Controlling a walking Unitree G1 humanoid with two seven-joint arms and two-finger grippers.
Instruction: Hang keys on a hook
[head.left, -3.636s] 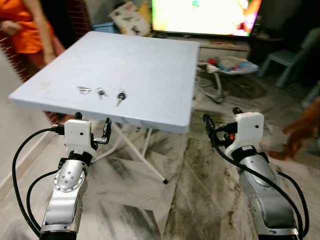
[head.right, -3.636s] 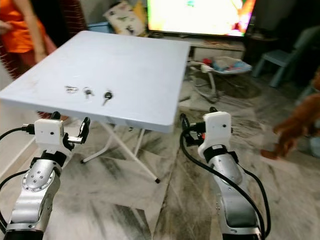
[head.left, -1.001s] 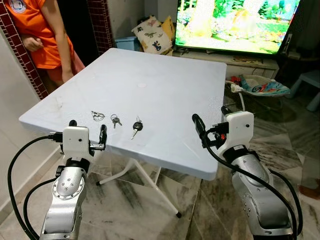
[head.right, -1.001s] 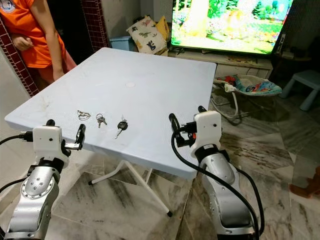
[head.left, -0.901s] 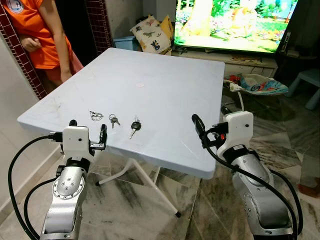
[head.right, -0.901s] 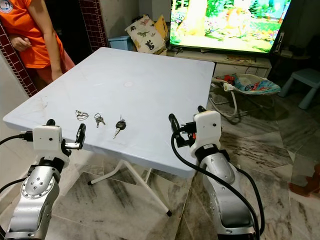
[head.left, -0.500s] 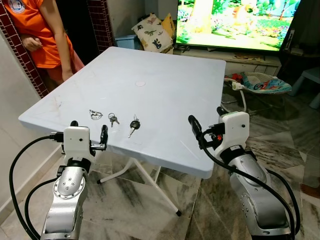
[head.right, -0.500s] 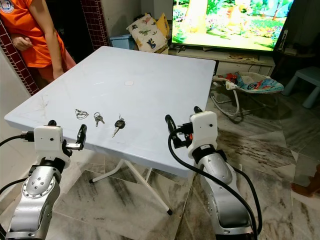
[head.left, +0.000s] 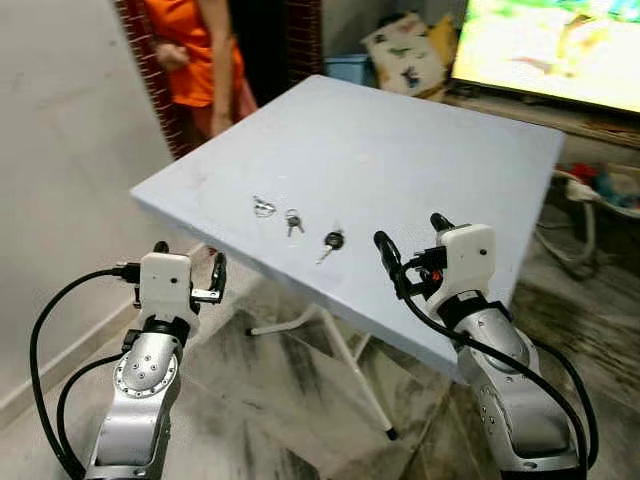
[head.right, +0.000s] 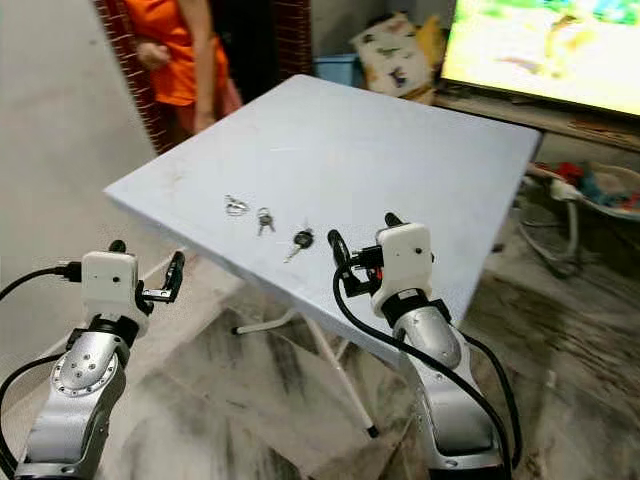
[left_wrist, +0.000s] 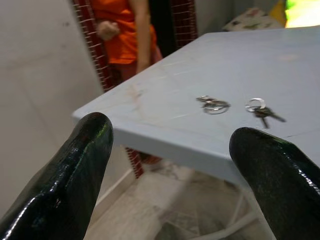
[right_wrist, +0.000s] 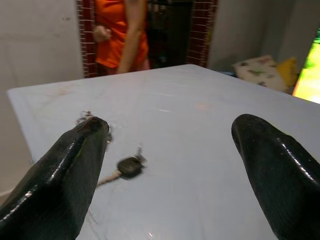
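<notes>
Three sets of keys lie in a row near the front edge of the pale blue folding table (head.left: 420, 140): a silver ring bunch (head.left: 264, 207), a small pair of keys (head.left: 293, 220) and a black-headed key (head.left: 331, 241). My left gripper (head.left: 190, 262) is open, held in front of the table's near corner. In its wrist view the ring bunch (left_wrist: 214, 104) and small keys (left_wrist: 261, 109) lie ahead. My right gripper (head.left: 412, 240) is open over the front edge, just right of the black-headed key (right_wrist: 129, 166). Nothing is between either pair of fingers.
A person in an orange top (head.left: 200, 50) stands at the table's far left corner beside a red brick pillar (head.left: 140, 60). A plain wall (head.left: 50, 150) runs along the left. A lit TV (head.left: 560, 40) and a baby bouncer (head.left: 610, 185) are at the right. Marble floor (head.left: 280, 400) lies below.
The camera has swung left, so the table and keys now sit further right and the wall shows. Both grippers stay open and empty, and the keys have not moved on the table.
</notes>
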